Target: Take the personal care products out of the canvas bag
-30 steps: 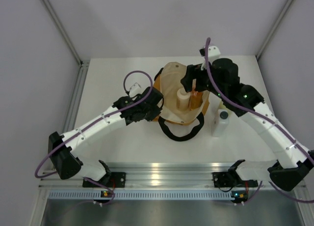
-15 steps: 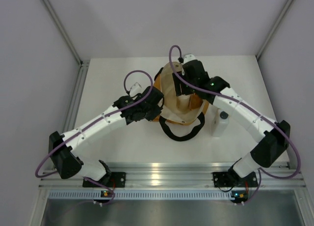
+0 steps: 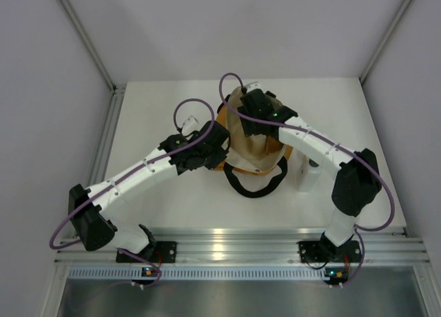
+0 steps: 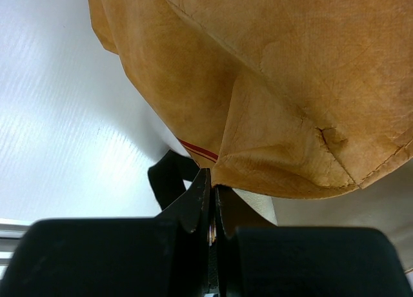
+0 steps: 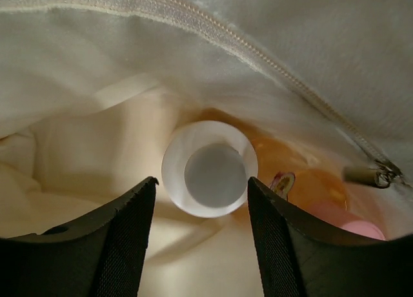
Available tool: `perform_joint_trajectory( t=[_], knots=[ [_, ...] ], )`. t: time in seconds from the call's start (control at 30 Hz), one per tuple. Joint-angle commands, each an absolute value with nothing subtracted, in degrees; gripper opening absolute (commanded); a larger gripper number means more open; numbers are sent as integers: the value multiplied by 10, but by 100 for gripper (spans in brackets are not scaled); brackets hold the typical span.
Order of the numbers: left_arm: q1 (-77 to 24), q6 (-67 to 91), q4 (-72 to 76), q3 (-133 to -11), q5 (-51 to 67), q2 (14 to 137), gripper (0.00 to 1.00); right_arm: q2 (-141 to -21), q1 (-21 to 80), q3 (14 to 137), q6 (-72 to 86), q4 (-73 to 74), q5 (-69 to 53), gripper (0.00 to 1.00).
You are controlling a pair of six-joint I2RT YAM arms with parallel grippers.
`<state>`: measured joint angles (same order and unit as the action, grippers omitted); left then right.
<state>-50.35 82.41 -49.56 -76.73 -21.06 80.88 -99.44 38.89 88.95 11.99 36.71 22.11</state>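
The mustard-tan canvas bag (image 3: pixel 256 158) lies mid-table with its mouth held up. My left gripper (image 4: pixel 212 181) is shut on the bag's fabric edge (image 4: pixel 277 71) at its left side. My right gripper (image 5: pixel 201 184) reaches inside the cream lining (image 5: pixel 84 148), open, its fingers standing either side of the cream-beige bottle's wide cap (image 5: pixel 210 169) without touching it. An orange translucent bottle (image 5: pixel 322 187) with a pink cap (image 5: pixel 361 229) lies to the right of it in the bag. A white bottle with a dark cap (image 3: pixel 310 174) stands on the table right of the bag.
The bag's black loop handle (image 3: pixel 256 186) lies on the table in front of it. A zipper (image 5: pixel 258 58) runs along the lining above the right gripper. Grey walls enclose the white table (image 3: pixel 151 110) on three sides.
The right arm has swung left and dipped into the bag's mouth, its jaws narrowing around the cream bottle's cap. The left gripper has kept its hold on the bag.
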Motion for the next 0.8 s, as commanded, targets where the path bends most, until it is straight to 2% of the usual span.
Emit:
perform_joint_trajectory(
  t=[0.0, 0.53, 0.63, 0.7, 0.77],
  knots=[
    [-504, 833, -490, -779, -212, 800, 0, -1009, 395, 910, 111, 348, 258, 57],
    [-504, 831, -490, -774, -210, 798, 0, -1019, 383, 851, 141, 323, 231, 58],
    [-504, 831, -490, -772, -211, 796, 0, -1015, 381, 837, 144, 316, 229, 55],
    [-504, 832, -490, -769, -211, 794, 0, -1008, 380, 821, 147, 301, 223, 49],
    [-504, 834, -490, -767, -210, 792, 0, -1005, 376, 813, 151, 299, 216, 49]
  ],
)
